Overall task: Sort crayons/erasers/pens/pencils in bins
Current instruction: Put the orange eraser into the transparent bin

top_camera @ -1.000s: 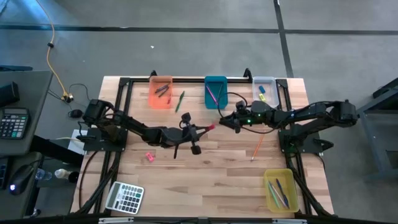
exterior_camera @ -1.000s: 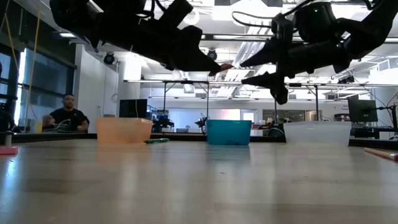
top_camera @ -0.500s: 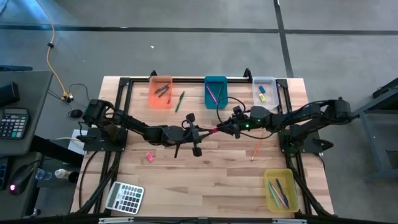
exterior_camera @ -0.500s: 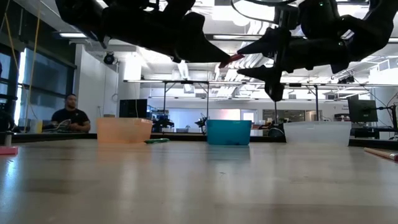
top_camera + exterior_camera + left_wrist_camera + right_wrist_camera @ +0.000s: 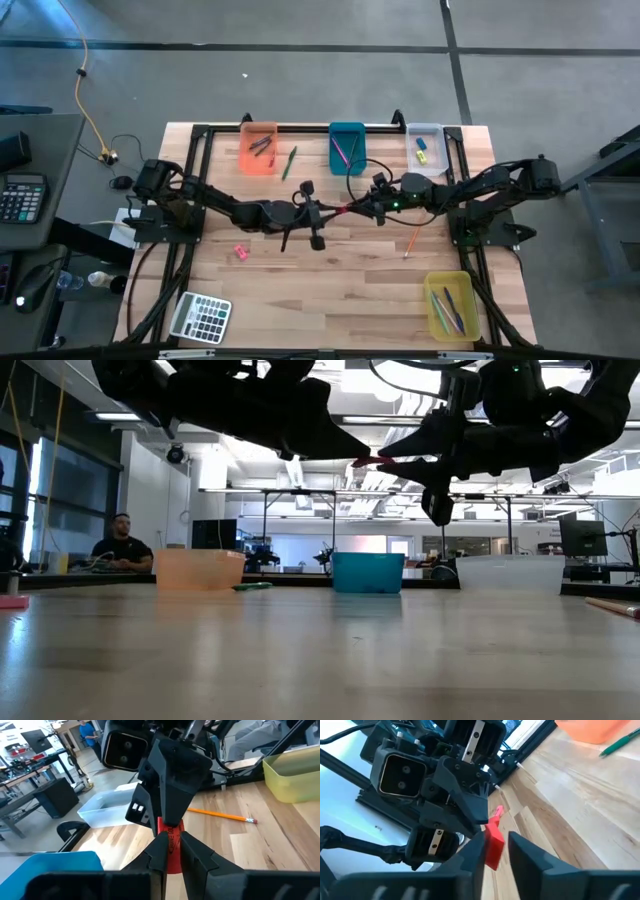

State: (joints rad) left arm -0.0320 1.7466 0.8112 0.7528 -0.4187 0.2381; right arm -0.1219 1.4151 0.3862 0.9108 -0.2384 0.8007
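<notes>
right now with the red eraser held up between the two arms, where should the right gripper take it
On the free end of the red eraser, the half sticking out past the left gripper, which clamps the other end. The right gripper should come head-on from the opposite side, fingers on the block's two flat faces; they already straddle it, so closing there looks sound.

Pretty sure we're looking at a robotics lab or open workshop floor. Beyond our wooden desk (image 5: 340, 265) there's a big hall with exposed ceiling lights (image 5: 215, 460), metal frame rigs (image 5: 300, 510), a monitor (image 5: 583, 538), and a person (image 5: 120, 545) seated at a workstation. Bare concrete floor (image 5: 300, 60) all around, too.
</notes>
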